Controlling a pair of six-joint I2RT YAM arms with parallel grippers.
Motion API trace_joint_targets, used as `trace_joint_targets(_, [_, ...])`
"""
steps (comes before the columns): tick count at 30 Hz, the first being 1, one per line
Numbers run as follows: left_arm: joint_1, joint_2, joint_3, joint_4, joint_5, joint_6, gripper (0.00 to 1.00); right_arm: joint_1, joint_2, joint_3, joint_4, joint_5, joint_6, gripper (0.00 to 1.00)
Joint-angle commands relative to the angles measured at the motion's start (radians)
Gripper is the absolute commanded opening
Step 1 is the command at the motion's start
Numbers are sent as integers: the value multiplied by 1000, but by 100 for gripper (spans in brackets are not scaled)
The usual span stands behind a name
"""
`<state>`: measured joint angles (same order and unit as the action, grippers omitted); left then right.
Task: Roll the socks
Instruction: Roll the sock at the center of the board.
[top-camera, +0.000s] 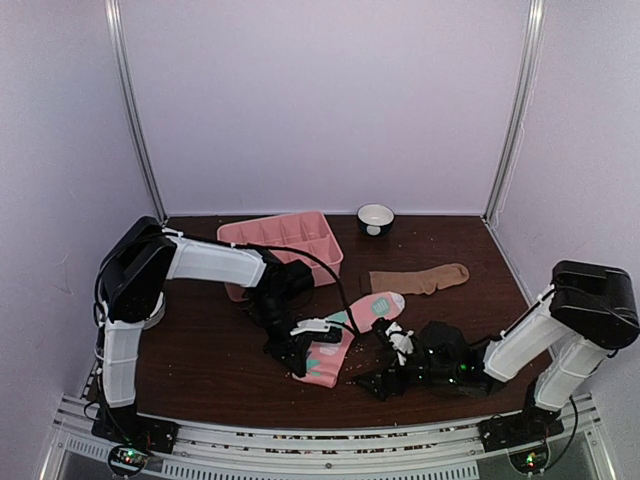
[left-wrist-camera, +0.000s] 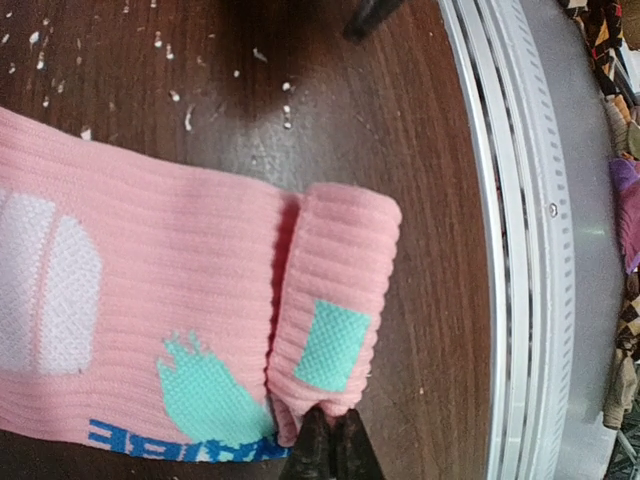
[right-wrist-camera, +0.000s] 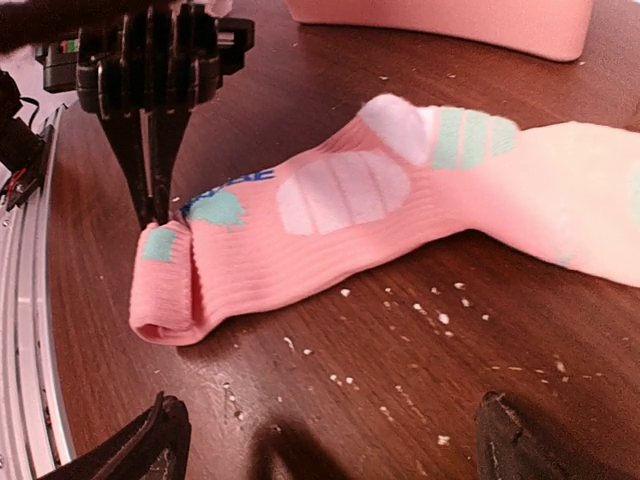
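The pink sock (top-camera: 345, 335) with teal and white patches lies flat near the table's front. Its cuff end is folded over once into a short roll (left-wrist-camera: 335, 300). My left gripper (left-wrist-camera: 333, 440) is shut, pinching the edge of that roll; in the right wrist view it stands upright over the roll (right-wrist-camera: 160, 290). My right gripper (right-wrist-camera: 330, 440) is moving low over the table just right of the sock, jaws wide open with only bare wood between them. The tan-brown sock (top-camera: 420, 279) lies flat farther back, to the right, untouched.
A pink compartmented tray (top-camera: 285, 240) stands at the back centre-left, with a small white bowl (top-camera: 375, 217) to its right. White crumbs (right-wrist-camera: 430, 310) dot the wood beside the sock. The metal rail (left-wrist-camera: 520, 250) runs along the table's near edge, close to the rolled end.
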<state>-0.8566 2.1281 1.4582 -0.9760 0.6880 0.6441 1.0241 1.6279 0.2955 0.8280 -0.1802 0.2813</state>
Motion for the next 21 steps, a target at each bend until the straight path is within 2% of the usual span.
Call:
trace_joint_targets(1, [-4,16,-1,-79,-32,-11,0,20,-117,-49,-67,203,-51,99])
trace_joint_targets(3, [-6,24,19,-97,-30,-8,0,19,-178,-98,-12,339,41,100])
trace_joint_targets(7, [-22,59,79,-124,-36,-6,0,9,-228,-182,150,325,127,99])
trace_joint_targets(10, [-24,123,164,-184,-26,1,0,26,-209,-117,30,259,-14,99])
trace_joint_targets(11, [-25,147,193,-200,-27,2,0,53,-204,-99,-19,284,-51,100])
trace_joint_targets(16, [-24,215,272,-256,-20,2,0,247,-178,-105,-37,451,-214,100])
trace_joint_targets(21, [-24,286,334,-324,3,2,0,365,-92,-11,-112,465,-322,85])
